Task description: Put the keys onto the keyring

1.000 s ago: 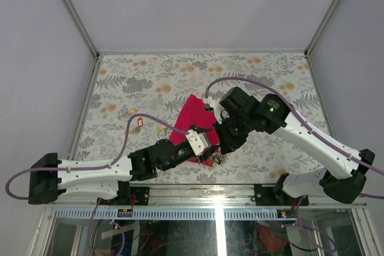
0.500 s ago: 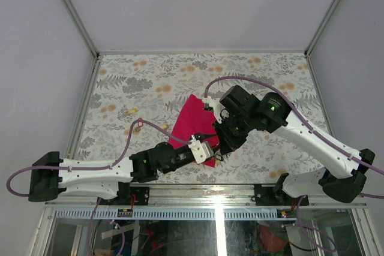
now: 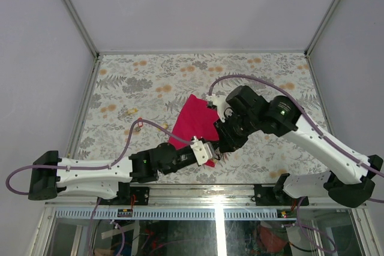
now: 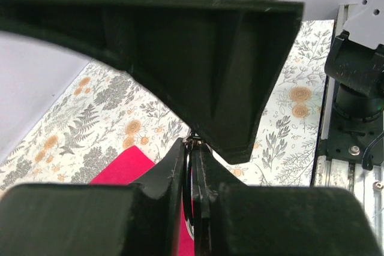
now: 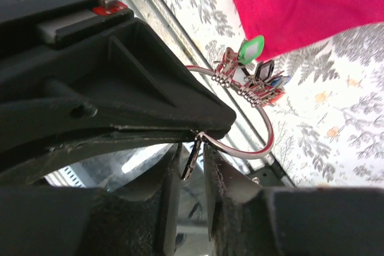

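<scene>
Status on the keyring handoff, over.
Left gripper shut on keyring. Right gripper slightly open, astride the ring. Key bunch hangs just off the cloth. Nothing seen blocking.

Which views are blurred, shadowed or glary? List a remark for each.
Top external: sharp, evenly lit, one glare streak on the front panel. Left wrist: the left tool and dark hardware above it sit close, soft and unlit; the floral table behind is crisp. Right wrist: the right tool is blurred and shadowed, while keyring and magenta cloth are in focus.
</scene>
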You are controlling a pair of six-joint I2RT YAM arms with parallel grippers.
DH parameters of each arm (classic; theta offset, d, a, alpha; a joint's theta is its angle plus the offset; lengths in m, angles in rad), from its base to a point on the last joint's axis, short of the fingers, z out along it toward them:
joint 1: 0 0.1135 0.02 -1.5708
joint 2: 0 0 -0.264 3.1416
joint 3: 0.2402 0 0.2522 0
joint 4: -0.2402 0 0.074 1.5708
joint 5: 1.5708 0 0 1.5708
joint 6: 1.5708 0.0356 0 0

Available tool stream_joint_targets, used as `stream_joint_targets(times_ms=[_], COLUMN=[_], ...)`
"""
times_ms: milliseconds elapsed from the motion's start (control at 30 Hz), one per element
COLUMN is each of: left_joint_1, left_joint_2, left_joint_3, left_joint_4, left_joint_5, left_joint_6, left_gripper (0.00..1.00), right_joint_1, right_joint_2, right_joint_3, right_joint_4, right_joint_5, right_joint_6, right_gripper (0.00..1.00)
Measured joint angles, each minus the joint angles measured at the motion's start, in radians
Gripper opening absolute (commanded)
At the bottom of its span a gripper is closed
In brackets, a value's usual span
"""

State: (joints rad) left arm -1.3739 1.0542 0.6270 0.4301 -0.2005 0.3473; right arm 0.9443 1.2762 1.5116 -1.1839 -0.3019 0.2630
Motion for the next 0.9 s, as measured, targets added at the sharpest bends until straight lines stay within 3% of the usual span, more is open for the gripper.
stream_joint_targets(times_ms=[133, 667, 900], left_joint_1=[-0.001, -0.001, -0.002], left_joint_2=[-0.006, -0.052, -0.071], left_joint_3=[0.013, 0.013, 0.013], left_joint_4=[-0.007, 0.03, 0.058], left_joint_5=[-0.024, -0.13, -0.175], left_joint_6=[-0.045, -0.183, -0.221], left_gripper=[0.0, 0.0, 0.0], right_joint_1=[0.0, 0.0, 0.0], right_joint_2=[-0.09, -0.443, -0.663], right_joint_3=[-0.047, -0.379, -0.613], right_joint_4=[0.097, 0.592, 0.903], right_joint_5=[0.01, 0.105, 0.126], right_joint_6=[-0.005, 0.001, -0.016], right_gripper=[0.41, 0.48, 0.53])
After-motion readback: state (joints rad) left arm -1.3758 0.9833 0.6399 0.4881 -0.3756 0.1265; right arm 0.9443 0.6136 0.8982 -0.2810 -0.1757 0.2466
